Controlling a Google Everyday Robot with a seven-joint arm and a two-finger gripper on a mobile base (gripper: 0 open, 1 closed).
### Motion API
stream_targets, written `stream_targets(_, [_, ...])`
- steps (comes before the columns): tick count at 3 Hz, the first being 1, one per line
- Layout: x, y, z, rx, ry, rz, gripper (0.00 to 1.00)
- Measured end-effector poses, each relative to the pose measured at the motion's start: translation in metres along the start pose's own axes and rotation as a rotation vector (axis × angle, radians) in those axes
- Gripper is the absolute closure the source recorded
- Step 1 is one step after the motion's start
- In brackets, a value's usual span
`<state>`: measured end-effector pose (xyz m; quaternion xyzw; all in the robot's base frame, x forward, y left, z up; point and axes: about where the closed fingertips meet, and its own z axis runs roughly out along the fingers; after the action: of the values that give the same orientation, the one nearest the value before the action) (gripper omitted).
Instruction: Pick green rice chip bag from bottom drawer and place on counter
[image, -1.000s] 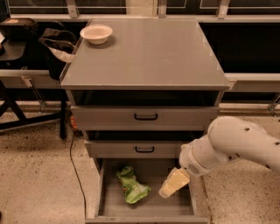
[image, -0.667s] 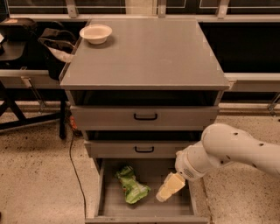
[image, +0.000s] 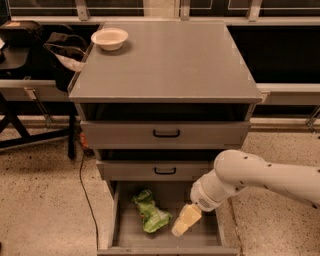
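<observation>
**Hand (image: 181, 223) low in the bottom drawer (image: 165, 250), bag beside it**

The hand hangs inside the open bottom drawer, tilted down toward its floor, on a white arm (image: 260, 176) reaching in from the right of the view. The green rice chip bag (image: 150, 213) lies crumpled on the drawer floor just beside the hand, on its left in the view. I cannot tell whether the hand is spread or closed. A white bowl (image: 109, 38) sits on the tabletop (image: 170, 62).
</observation>
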<state>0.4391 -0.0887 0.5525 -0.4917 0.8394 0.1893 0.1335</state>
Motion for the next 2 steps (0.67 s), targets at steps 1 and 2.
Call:
stream_targets(1, [0.000,0.000,0.000,0.000,0.000,0.000,0.00])
stream_targets(2, [0.001,-0.004,0.020,0.028,-0.012,0.035,0.00])
